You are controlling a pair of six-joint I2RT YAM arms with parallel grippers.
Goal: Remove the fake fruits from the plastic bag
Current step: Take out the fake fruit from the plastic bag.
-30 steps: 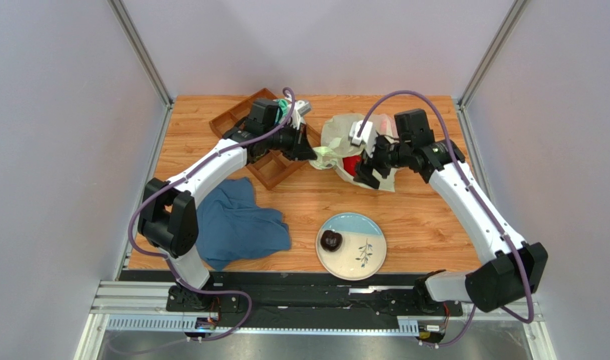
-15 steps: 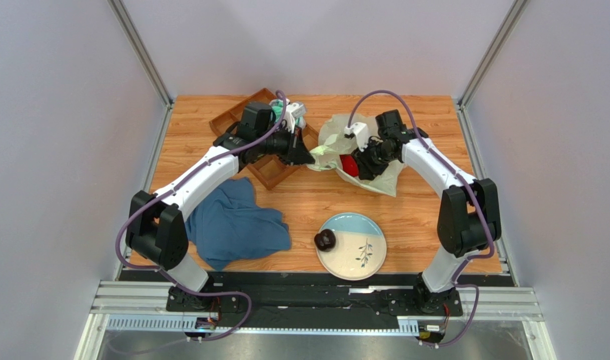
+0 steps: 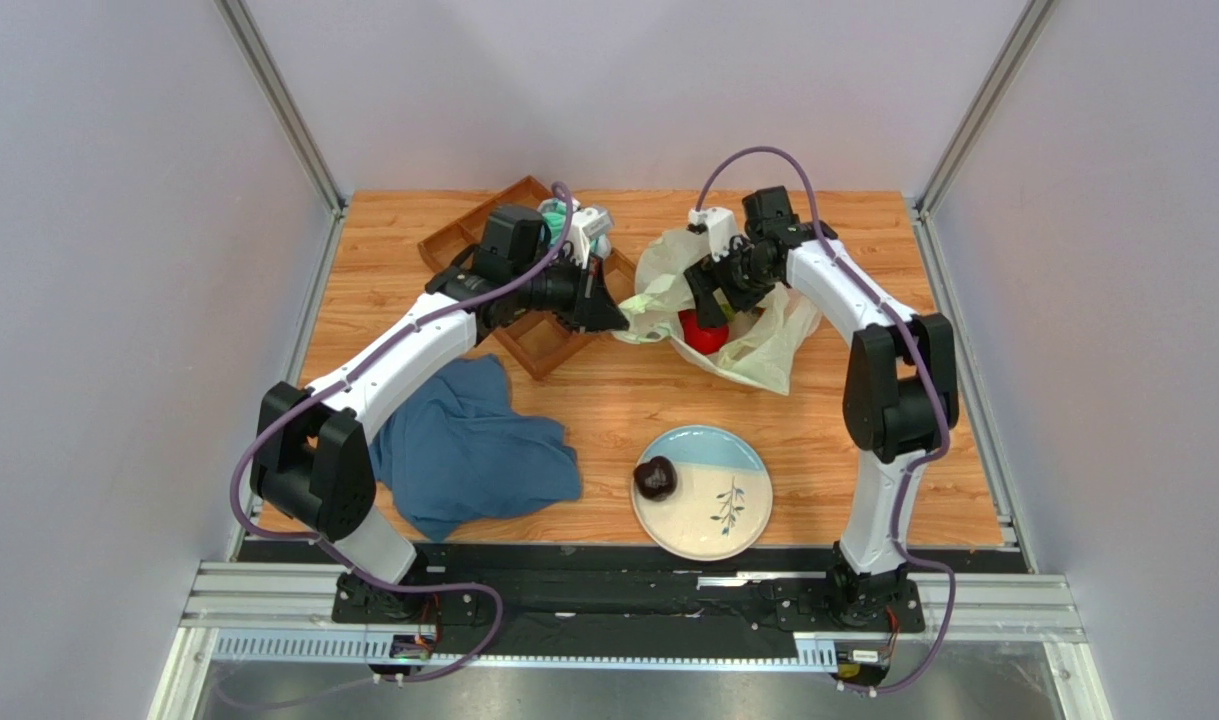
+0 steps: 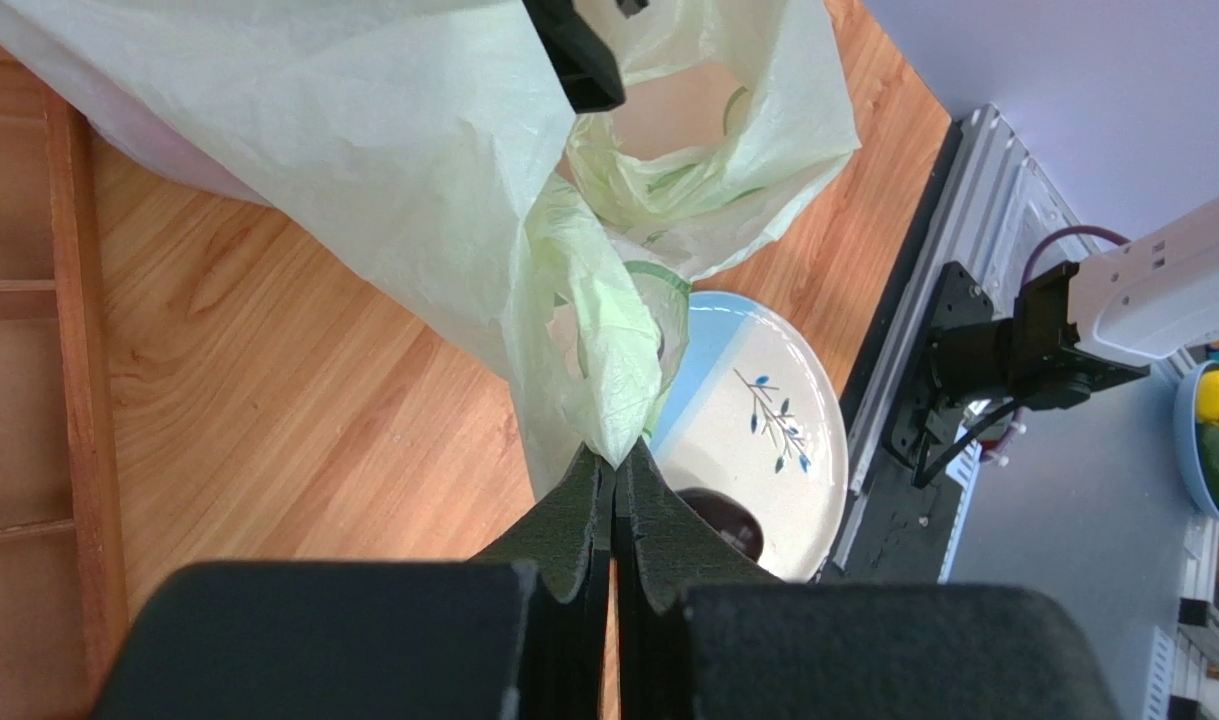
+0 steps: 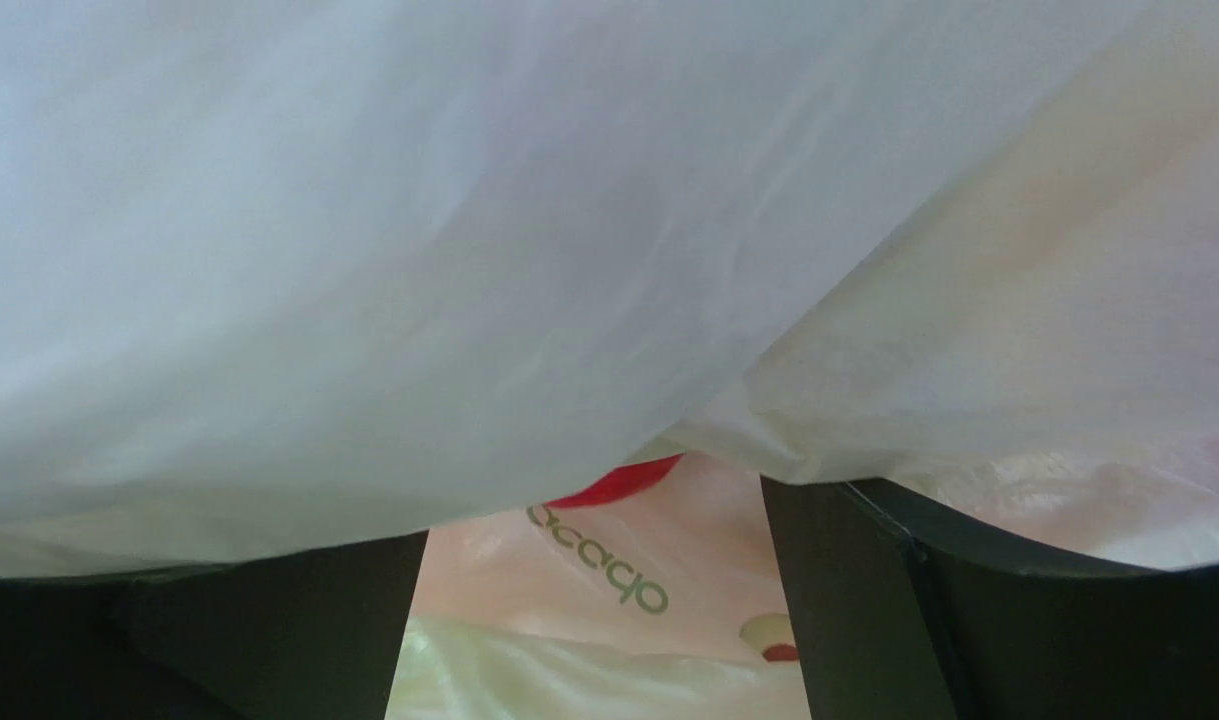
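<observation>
"Since the jaws come first, how does the left gripper (image 4: 615,458) stand?"

"Closed tight, both fingers pressed together on a twisted loop handle (image 4: 593,360) of the plastic bag (image 3: 762,342)."

"And the right gripper (image 5: 593,555)?"

"Its fingers stand well apart with nothing between them. It sits inside the bag's mouth, and pale film drapes over the wrist camera."

"Which way does the bag lie?"

"Drawn out roughly left to right at the far middle of the table (image 3: 811,450). The pinched handle points toward the left arm, and the crumpled body spreads to the right."

"What is in it?"

"A red fruit (image 3: 702,333) shows through the opening, just on the near side of the right fingers — its red edge also shows ahead of them in the right wrist view. Something yellow-green also shows beside the fingers."

"Other containers?"

"A plate (image 3: 750,522), pale blue and cream, sits near the front, well apart from the bag, with a dark fruit (image 3: 657,479) by its left rim. A divided wooden tray (image 3: 458,243) lies under the left arm — and a blue cloth (image 3: 473,450) lies crumpled left of the plate."
</observation>
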